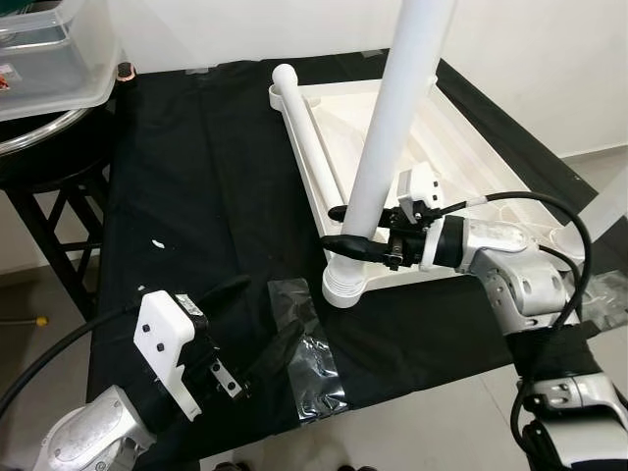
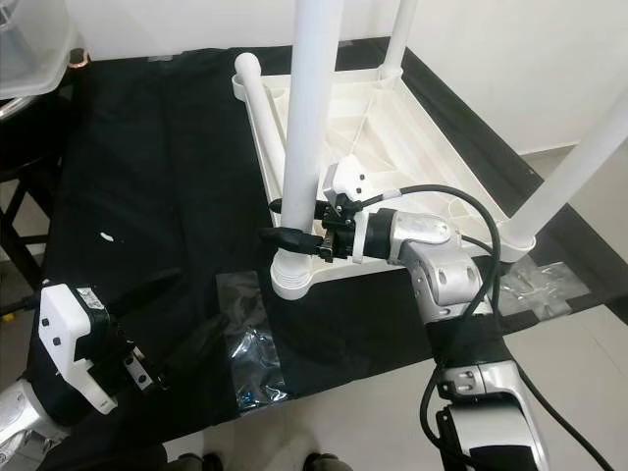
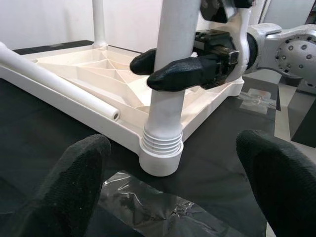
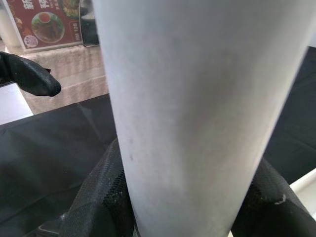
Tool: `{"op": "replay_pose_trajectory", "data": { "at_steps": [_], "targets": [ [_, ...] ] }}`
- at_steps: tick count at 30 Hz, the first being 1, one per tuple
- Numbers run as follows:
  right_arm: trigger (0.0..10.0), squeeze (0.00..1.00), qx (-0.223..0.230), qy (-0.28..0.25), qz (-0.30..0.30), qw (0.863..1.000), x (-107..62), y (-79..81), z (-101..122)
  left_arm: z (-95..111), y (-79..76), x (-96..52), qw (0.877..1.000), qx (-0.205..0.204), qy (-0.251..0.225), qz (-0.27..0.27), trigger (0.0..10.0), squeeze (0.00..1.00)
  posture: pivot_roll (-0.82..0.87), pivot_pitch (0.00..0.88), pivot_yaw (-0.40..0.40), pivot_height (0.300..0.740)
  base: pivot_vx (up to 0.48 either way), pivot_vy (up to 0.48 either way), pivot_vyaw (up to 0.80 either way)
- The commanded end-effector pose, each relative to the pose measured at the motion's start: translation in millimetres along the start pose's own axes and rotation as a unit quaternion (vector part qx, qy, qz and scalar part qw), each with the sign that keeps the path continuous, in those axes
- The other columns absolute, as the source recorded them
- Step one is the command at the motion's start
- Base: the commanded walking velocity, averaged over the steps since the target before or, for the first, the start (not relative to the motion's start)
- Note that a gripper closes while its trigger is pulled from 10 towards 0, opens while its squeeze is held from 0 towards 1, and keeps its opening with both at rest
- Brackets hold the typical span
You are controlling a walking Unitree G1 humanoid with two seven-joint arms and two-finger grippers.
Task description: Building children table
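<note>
A white table top (image 1: pixel 461 147) lies upside down on a black cloth (image 1: pixel 196 196). At its near left corner a white leg (image 1: pixel 392 128) stands upright in the socket (image 1: pixel 343 285), and threads (image 3: pixel 160 140) show above the socket rim. My right gripper (image 1: pixel 345 228) is shut on this leg low down, one black finger on each side. A loose leg (image 1: pixel 309 128) lies along the top's left edge. Two more legs (image 2: pixel 397 39) (image 2: pixel 579 167) stand at other corners. My left gripper (image 1: pixel 270 309) hovers open over the cloth, in front of the socket.
Crinkled clear tape (image 1: pixel 309 358) sticks to the cloth's front edge under my left gripper, and more tape (image 2: pixel 535 280) lies at the right. A clear plastic box (image 1: pixel 49 59) rests on a black stool (image 1: pixel 39 196) at the far left. Bare floor (image 2: pixel 579 353) lies beyond the cloth at the right.
</note>
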State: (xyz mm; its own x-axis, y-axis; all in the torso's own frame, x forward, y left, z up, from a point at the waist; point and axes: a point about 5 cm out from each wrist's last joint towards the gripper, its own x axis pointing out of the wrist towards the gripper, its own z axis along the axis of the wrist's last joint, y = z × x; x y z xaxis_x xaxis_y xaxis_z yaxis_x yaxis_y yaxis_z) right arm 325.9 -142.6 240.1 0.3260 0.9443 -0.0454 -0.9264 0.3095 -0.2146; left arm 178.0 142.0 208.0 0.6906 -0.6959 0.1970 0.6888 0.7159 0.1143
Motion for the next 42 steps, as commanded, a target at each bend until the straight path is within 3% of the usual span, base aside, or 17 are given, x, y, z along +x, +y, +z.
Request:
{"op": "replay_pose_trajectory", "data": {
  "at_steps": [1,6,8,9,11,18,19,21,22,23,29,31,34,35,36,37,42],
  "targets": [
    [0.0,0.0,0.031,0.002,-0.018,0.999,-4.9,12.1,-15,0,-3.1,-1.5,1.0,0.008,0.002,-0.007,10.0,0.0,0.1,0.226,-0.078,0.74,0.0,0.0,0.0],
    [0.0,0.0,0.062,0.031,-0.189,0.98,6.6,26.2,-44,0,-3.2,-3.1,1.0,0.007,0.004,-0.007,10.0,0.0,0.09,0.226,-0.077,0.74,0.0,0.0,0.0],
    [0.0,0.0,0.006,0.143,-0.498,0.855,-15.1,43.6,-72,-1,-2.8,-3.8,1.0,0.006,0.006,-0.007,10.0,0.0,0.08,0.227,-0.075,0.74,0.0,0.0,0.0],
    [0.0,0.0,0.014,0.15,-0.515,0.844,-11.5,60.6,-79,-1,-1.8,-3.2,1.0,0.006,0.006,-0.007,10.0,0.0,0.09,0.232,-0.062,0.74,0.0,0.0,0.0],
    [0.0,0.0,0.048,0.134,-0.476,0.868,2.7,76.5,-81,-2,-2.1,-1.1,1.0,0.005,0.005,-0.012,10.0,0.0,0.08,0.217,-0.056,0.74,0.0,0.0,0.0],
    [0.0,0.0,0.039,0.112,-0.452,0.884,18.4,71.5,-71,-3,-1.4,2.3,1.0,0.005,0.003,-0.019,10.0,0.0,0.08,0.207,-0.059,0.74,0.0,0.0,0.0],
    [8.7,0.0,0.036,0.109,-0.449,0.886,19.3,71.0,-69,-4,-0.7,2.4,1.0,0.006,0.004,-0.019,10.0,0.0,0.08,0.2,-0.061,0.74,0.0,0.0,0.0],
    [10.0,0.0,0.035,0.102,-0.443,0.89,20.4,70.4,-67,-4,-0.1,2.4,1.0,0.006,0.005,-0.019,10.0,0.0,0.08,0.199,-0.062,0.74,0.0,0.0,0.0],
    [10.0,0.1,0.035,0.097,-0.446,0.889,21.5,71.3,-64,-4,0.3,2.4,1.0,0.007,0.005,-0.018,10.0,0.0,0.08,0.199,-0.063,0.74,0.0,0.0,0.0],
    [10.0,1.0,0.042,0.083,-0.443,0.892,23.2,71.4,-60,-5,0.7,2.3,1.0,0.007,0.005,-0.018,10.0,0.0,0.08,0.199,-0.063,0.74,0.0,0.0,0.0],
    [10.0,1.0,0.041,0.036,-0.417,0.907,28.5,68.3,-42,-5,1.5,3.4,1.0,0.008,0.004,-0.018,10.0,0.0,0.07,0.192,-0.058,0.74,0.0,0.0,0.0],
    [10.0,1.0,0.027,-0.015,-0.342,0.939,27.5,55.0,-21,-5,0.5,5.4,1.0,0.007,0.002,-0.023,10.0,0.0,0.07,0.191,-0.057,0.74,0.0,0.0,0.0],
    [10.0,1.0,0.018,-0.017,-0.309,0.951,24.7,48.5,-16,-6,0.0,5.8,1.0,0.006,0.002,-0.024,10.0,0.0,0.07,0.191,-0.059,0.74,0.0,0.0,0.0],
    [10.0,0.71,0.014,-0.013,-0.283,0.959,22.2,42.6,-15,-6,-0.2,6.1,1.0,0.006,0.002,-0.024,10.0,0.0,0.07,0.19,-0.06,0.74,0.0,0.0,0.0],
    [10.0,0.71,0.012,-0.01,-0.265,0.964,20.3,38.7,-15,-6,-0.2,6.2,1.0,0.006,0.002,-0.024,10.0,0.0,0.07,0.191,-0.059,0.74,0.0,0.0,0.0],
    [10.0,0.0,0.01,-0.008,-0.255,0.967,19.0,36.3,-14,-6,-0.1,6.2,1.0,0.007,0.002,-0.025,10.0,0.0,0.07,0.191,-0.059,0.74,0.0,0.0,0.0],
    [10.0,0.0,-0.029,0.024,-0.107,0.994,15.2,22.1,-10,-5,-0.8,6.4,1.0,0.008,0.001,-0.026,10.0,0.0,0.08,0.192,-0.06,0.74,0.0,0.0,0.0]
  ]
}}
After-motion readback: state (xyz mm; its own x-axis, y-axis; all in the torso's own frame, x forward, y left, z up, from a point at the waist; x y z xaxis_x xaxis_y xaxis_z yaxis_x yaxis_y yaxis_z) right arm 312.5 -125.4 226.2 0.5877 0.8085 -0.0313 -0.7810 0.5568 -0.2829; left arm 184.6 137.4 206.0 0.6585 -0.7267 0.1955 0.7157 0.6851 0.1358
